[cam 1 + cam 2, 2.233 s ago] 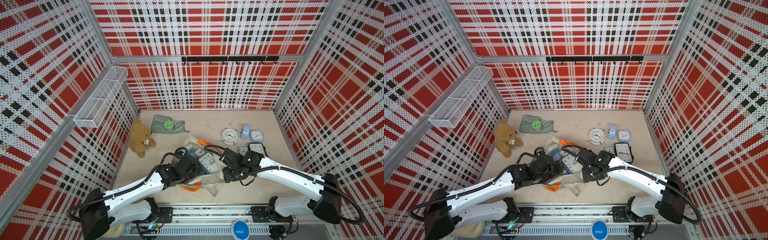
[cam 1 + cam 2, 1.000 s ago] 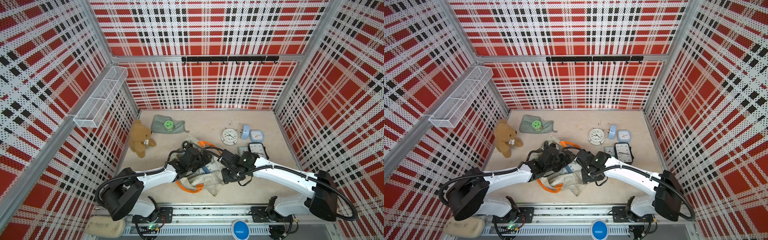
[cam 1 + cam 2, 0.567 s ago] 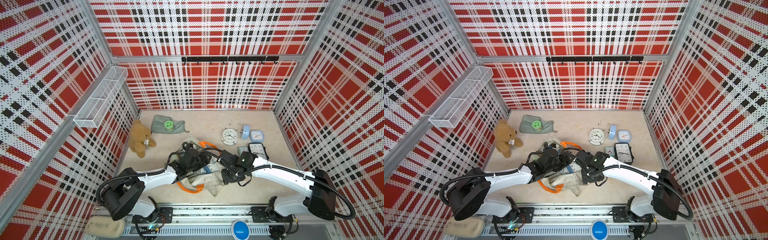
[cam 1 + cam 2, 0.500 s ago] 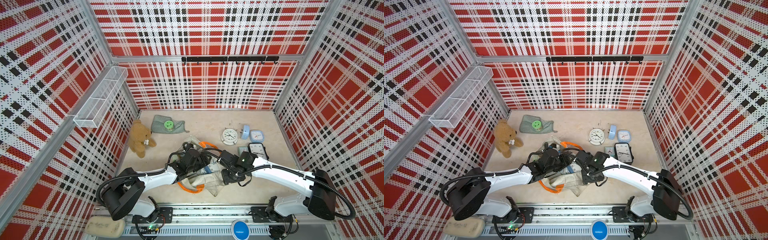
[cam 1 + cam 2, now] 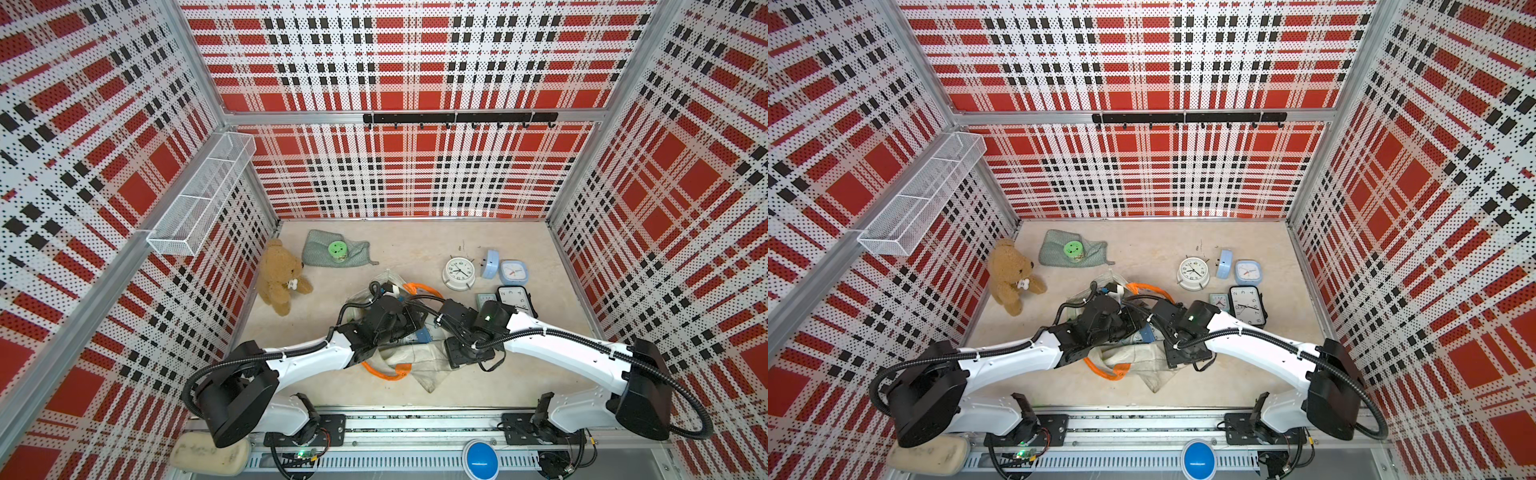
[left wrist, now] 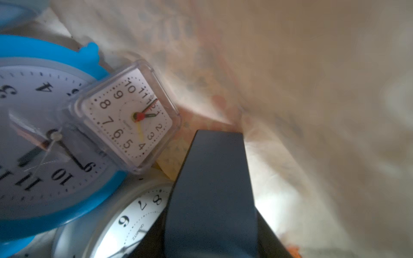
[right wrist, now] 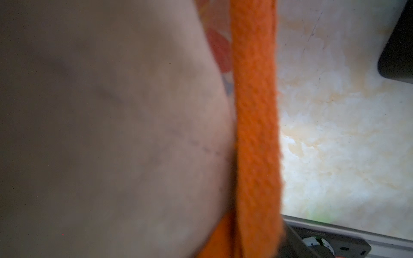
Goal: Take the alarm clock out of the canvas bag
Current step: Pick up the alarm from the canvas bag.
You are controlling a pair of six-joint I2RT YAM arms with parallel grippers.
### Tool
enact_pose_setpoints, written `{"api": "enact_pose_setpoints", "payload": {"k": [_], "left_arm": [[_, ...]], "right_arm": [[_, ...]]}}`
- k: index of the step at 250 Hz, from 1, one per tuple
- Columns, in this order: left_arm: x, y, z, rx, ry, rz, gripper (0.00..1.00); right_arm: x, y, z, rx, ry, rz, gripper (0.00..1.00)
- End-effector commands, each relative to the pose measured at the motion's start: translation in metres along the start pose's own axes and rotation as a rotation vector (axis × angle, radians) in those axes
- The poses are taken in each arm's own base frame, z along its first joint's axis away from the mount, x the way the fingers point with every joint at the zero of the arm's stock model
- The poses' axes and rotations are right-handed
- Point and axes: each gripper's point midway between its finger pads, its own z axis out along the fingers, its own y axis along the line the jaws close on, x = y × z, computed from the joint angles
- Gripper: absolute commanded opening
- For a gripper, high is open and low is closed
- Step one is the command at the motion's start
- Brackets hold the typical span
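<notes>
Alarm clocks: a small square clear-cased alarm clock with a white face [image 6: 129, 116] lies inside the bag. It leans over a round blue-rimmed alarm clock [image 6: 44, 134], and a round silver-rimmed alarm clock [image 6: 125, 223] is just beside both.
Bag: the floppy cream canvas bag [image 5: 419, 361] is slumped on the beige table [image 5: 415, 249], toward 6 o'clock of the table's middle. One orange strap handle [image 5: 384, 376] loops out at the bag's 7 o'clock, a second orange handle [image 5: 419, 288] at its 12 o'clock.
Left jaws: reach into the bag from its 9 o'clock side. Only one dark finger [image 6: 212, 189] shows, lying across the silver-rimmed clock's face with its tip just beside the square clock. Whether they are clenched or released cannot be told.
Right jaws: at the bag's 3 to 4 o'clock edge. The right wrist view shows canvas, orange webbing [image 7: 254, 111] and bare table; the jaws' state cannot be told.
Clocks outside: at the bag's 1 to 2 o'clock stand a white round twin-foot clock [image 5: 458, 272], a pale blue square clock [image 5: 514, 272] and a black rectangular clock [image 5: 515, 297].
Other: a brown teddy bear [image 5: 280, 276] lies at the bag's 10 o'clock, and a grey-green cloth [image 5: 320, 251] at 11 o'clock.
</notes>
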Motion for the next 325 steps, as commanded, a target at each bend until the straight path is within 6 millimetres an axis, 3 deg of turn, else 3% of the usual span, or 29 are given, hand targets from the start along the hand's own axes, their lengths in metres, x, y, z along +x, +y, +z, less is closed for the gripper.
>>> {"api": "enact_pose_setpoints", "payload": {"k": [1,46,76,151,190,219,244,285,325], "left_arm": [[-0.007,-0.019,-0.009,0.035,-0.024,0.046,0.4],[-0.01,-0.014,-0.011,0.012,-0.025,0.046,0.36],[-0.016,-0.016,-0.021,-0.009,-0.044,0.067,0.34],[-0.047,-0.029,-0.078,-0.081,-0.133,0.199,0.34],[-0.07,-0.042,-0.11,-0.086,-0.187,0.246,0.34],[-0.087,-0.064,-0.132,-0.038,-0.195,0.288,0.31],[-0.103,-0.096,-0.153,0.012,-0.19,0.357,0.29],[-0.118,-0.17,-0.19,0.163,-0.167,0.483,0.27],[-0.115,-0.229,-0.195,0.343,-0.071,0.504,0.27]], "right_arm": [[-0.01,-0.003,-0.009,0.034,-0.036,-0.009,0.7],[-0.021,-0.004,-0.026,0.047,-0.081,-0.016,0.74],[-0.034,-0.001,-0.05,0.025,-0.145,-0.027,0.76],[-0.079,0.013,-0.138,-0.173,-0.446,-0.041,0.83],[-0.094,0.012,-0.175,-0.276,-0.543,-0.032,0.84],[-0.102,-0.005,-0.19,-0.322,-0.559,0.022,0.85],[-0.109,-0.022,-0.205,-0.359,-0.583,0.075,0.84],[-0.129,-0.043,-0.236,-0.507,-0.651,0.164,0.85],[-0.144,-0.06,-0.267,-0.745,-0.724,0.212,0.86]]}}
